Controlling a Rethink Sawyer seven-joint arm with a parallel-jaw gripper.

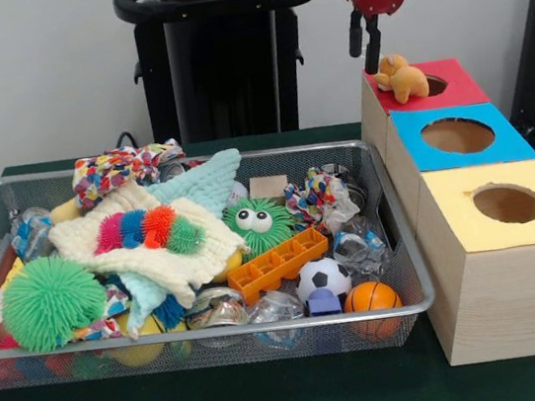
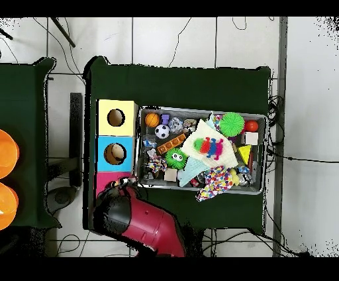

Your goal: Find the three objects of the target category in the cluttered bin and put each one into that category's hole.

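A tan-orange soft animal toy [image 1: 400, 77] lies on the red top of the far wooden box [image 1: 456, 89], at the left edge of its round hole [image 1: 436, 85]. My gripper [image 1: 366, 52] hangs just above and to the left of the toy, open, with nothing between its fingers. The wire mesh bin [image 1: 266, 328] is full of mixed toys; no tiger-striped toy shows in it. In the overhead view my arm [image 2: 136, 219] covers most of the red box [image 2: 104, 179], next to the bin [image 2: 198, 109].
A blue-topped box [image 1: 458, 137] and a yellow-topped box [image 1: 507, 205] stand in line in front of the red one. The bin holds a green puff ball [image 1: 50, 301], a cream knitted cloth [image 1: 147, 232], an orange brick [image 1: 278, 264], a soccer ball [image 1: 322, 277] and a basketball-patterned ball [image 1: 371, 297].
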